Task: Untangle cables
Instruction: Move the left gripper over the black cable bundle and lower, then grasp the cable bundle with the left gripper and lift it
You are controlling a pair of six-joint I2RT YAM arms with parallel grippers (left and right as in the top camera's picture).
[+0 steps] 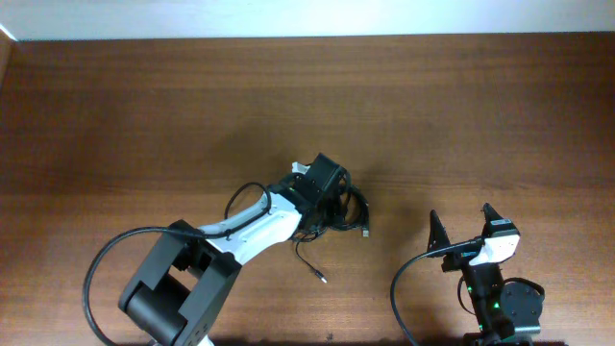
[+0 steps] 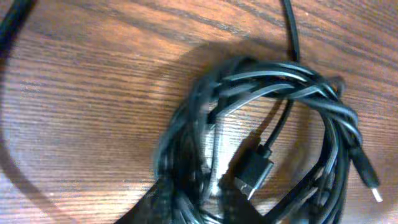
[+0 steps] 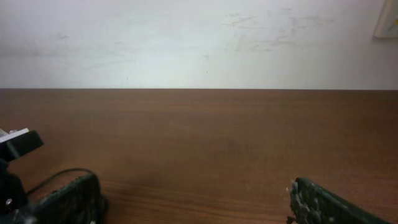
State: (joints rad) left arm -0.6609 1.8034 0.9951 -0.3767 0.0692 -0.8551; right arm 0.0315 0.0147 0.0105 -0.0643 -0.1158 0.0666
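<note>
Now L gripper [image 1: 332, 202] low over tangled cables [image 2: 283, 84].

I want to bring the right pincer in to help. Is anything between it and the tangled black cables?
Nothing visible: only bare brown wooden table lies between the open right pincer and the tangled thin black cables.

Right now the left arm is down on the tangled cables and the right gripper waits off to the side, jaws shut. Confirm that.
Not shut: the right gripper waits off to the side with jaws wide open, as the overhead view shows. The left arm is down on the tangled cables.
</note>
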